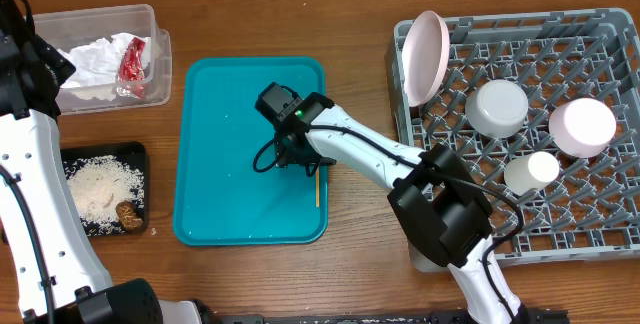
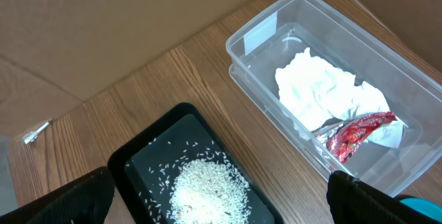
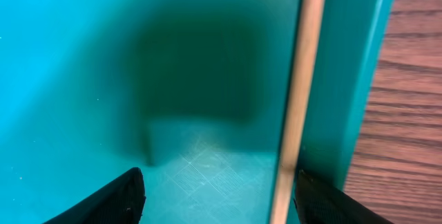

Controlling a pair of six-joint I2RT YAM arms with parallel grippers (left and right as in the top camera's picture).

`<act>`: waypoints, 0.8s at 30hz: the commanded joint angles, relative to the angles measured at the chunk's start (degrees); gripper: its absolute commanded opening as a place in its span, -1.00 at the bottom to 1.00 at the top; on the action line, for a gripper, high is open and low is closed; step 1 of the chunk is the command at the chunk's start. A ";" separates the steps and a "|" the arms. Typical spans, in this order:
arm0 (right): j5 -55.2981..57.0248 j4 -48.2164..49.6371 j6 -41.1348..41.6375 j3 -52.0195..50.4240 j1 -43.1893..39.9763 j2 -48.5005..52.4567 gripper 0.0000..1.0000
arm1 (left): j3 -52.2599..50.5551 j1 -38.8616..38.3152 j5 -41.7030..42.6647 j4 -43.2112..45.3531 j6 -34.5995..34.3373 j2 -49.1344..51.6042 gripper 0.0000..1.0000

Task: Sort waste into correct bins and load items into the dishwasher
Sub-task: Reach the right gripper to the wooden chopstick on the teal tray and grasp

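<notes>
Wooden stick (image 1: 318, 188) lies on the teal serving tray (image 1: 220, 104), along its right wall.
At far left, the left gripper (image 2: 214, 209) hangs spread wide near the clear tub (image 2: 257, 39) and the black tray (image 2: 131, 156) of rice (image 2: 207, 186). At mid-table, the right gripper (image 3: 219, 207) sits low over the teal tray. Its fingers are apart and the stick lies between them, just beside one. The grey dish rack (image 1: 600, 24) stands right.

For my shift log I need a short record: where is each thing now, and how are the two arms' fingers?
clear tub: napkin, red wrapper
black tray: rice crumbs, brown lump
dish rack: plate, grey bowl, pink bowl, cup
teal tray: wooden stick along rim nearest rack
right fingers: open, astride stick
left fingers: open, empty
</notes>
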 commanded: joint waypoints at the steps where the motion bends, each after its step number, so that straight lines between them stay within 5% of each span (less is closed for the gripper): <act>1: 1.46 0.02 0.46 0.92 -0.11 1.20 0.43 | -0.04 -0.11 0.22 0.02 -0.57 0.35 1.00; 5: 1.25 -0.09 0.46 0.90 -0.09 2.91 0.39 | -0.04 -0.15 0.24 0.02 -0.57 0.35 1.00; 10: 1.22 0.11 3.41 -0.66 0.52 3.72 -0.04 | -0.04 -0.22 0.24 0.02 -0.57 0.35 1.00; 16: 1.01 -0.72 4.20 -0.24 2.32 3.67 -0.89 | -0.04 -0.22 0.22 0.02 -0.57 0.35 1.00; 24: 0.63 -10.69 4.68 7.67 0.92 2.23 -0.92 | -0.04 -0.22 0.22 0.02 -0.57 0.35 1.00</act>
